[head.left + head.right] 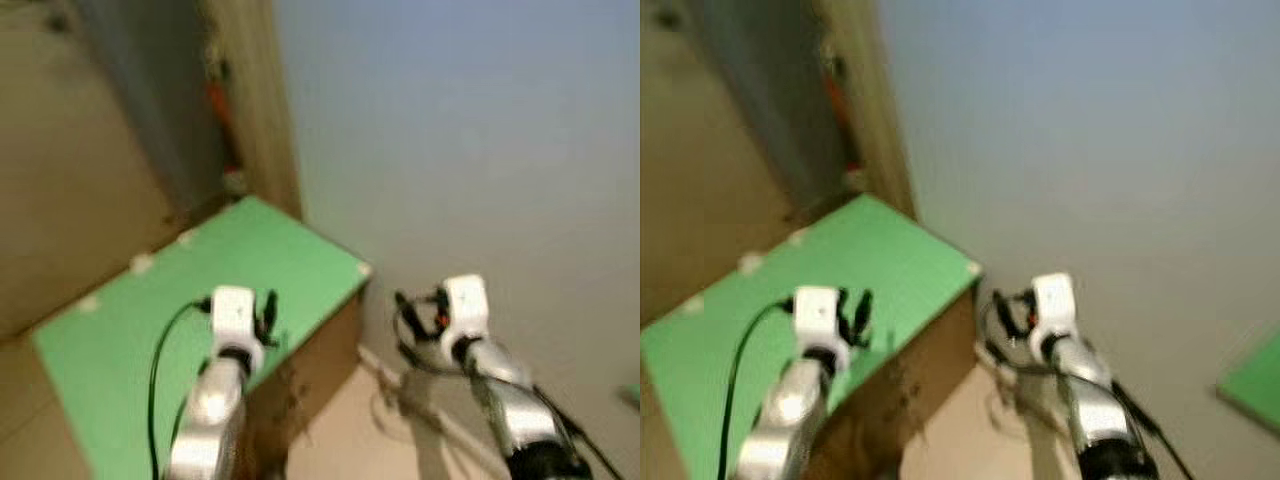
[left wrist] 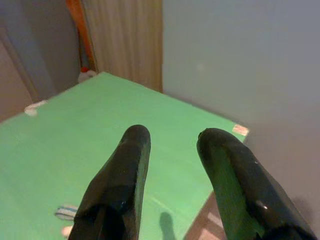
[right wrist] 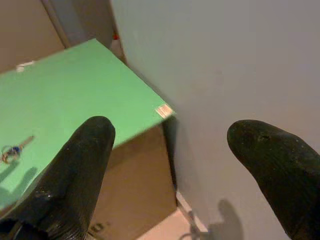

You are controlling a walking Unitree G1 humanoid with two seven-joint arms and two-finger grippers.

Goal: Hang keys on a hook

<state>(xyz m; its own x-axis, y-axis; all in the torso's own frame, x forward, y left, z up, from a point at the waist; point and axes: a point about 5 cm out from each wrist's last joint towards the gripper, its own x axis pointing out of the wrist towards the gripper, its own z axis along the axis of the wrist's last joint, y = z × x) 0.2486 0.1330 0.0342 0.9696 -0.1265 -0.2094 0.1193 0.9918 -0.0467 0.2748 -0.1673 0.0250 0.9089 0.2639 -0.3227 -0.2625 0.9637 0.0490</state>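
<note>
The keys (image 3: pixel 11 148) lie on the green bench (image 1: pixel 270 260), not yet picked up. Both hands, left hand (image 2: pixel 172 165) and right hand (image 3: pixel 175 165), hover spread apart and empty. Every step remains.

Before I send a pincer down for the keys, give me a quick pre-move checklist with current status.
1. Keys located: ok, lying on the green box top, seen in the right wrist view.
2. Left pincer open, holding nothing: ok.
3. Right pincer open, holding nothing: ok.
4. Left pincer over the box top: ok.
5. Right pincer over the keys: not ok, it hangs off the box's corner by the wall.
6. Hook located: cannot tell.
</note>
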